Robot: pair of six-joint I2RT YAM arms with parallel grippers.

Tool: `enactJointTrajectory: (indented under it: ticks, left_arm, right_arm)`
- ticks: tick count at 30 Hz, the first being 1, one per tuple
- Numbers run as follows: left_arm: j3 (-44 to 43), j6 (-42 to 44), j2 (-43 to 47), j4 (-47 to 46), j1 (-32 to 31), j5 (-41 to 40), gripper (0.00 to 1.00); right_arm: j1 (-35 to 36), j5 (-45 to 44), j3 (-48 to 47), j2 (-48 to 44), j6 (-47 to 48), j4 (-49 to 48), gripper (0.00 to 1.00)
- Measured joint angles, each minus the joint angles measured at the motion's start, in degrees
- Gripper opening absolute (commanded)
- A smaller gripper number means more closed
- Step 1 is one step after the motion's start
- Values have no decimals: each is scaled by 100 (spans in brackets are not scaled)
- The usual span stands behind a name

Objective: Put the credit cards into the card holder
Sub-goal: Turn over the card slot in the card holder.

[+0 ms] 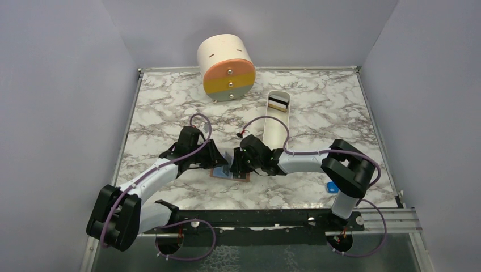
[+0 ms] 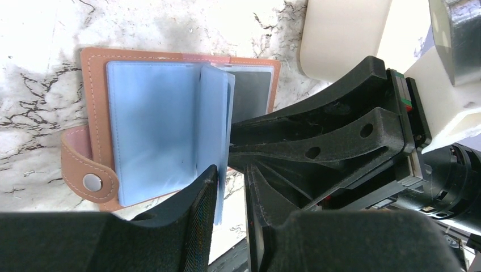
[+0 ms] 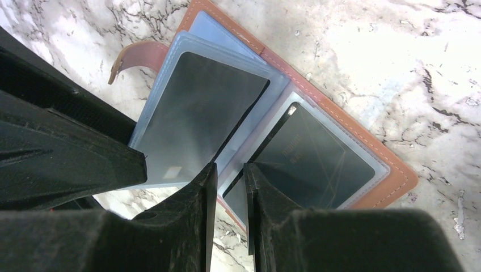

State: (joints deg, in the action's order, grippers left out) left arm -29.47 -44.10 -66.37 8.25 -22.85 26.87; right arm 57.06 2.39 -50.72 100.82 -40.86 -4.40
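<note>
1. Black fingers of both grippers meet low over the card holder (image 2: 93,113), which lies opened flat on the marble table (image 1: 170,102), midway between the two arms and towards the near edge.
2. The left gripper (image 2: 231,178) has its jaws narrow. A light-blue sleeve leaf (image 2: 215,113) stands up against the inner face of one finger, with marble visible in the gap, so it looks propped rather than pinched.
3. The right gripper (image 3: 230,170) is also narrow. I can make out nothing clamped between its fingers.
4. Done so far, by my reading: one dark card (image 3: 198,119) sits inside the raised leaf and a second dark card (image 3: 309,153) sits in the sleeve lying flat on the leather. The strap with its snap stud (image 2: 92,182) hangs loose, so the holder is not closed.
5. Farther back, the long white tray (image 1: 276,133) holds what look like more cards (image 1: 278,103) at its far end, too small to count. Those probably remain to be fetched, so the task seems only partly done.
6. Farthest off stands a cream drum with coloured drawer fronts (image 1: 227,62), which plays no part.
</note>
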Motion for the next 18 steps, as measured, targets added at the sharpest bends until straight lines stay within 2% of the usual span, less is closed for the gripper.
enactJointTrajectory:
  ticks: [3,10,18]
  left_arm:
    - [-7,-24,2,0,-17,2,26]
    - [-9,-142,20,-20,-48,13,35]
    - [-9,-376,20,-319,-136,122,37]
  right_arm:
    - [0,-26,20,-2,17,20,23]
    - [0,-262,22,-144,129,195,26]
    - [0,-787,-7,-848,564,780,26]
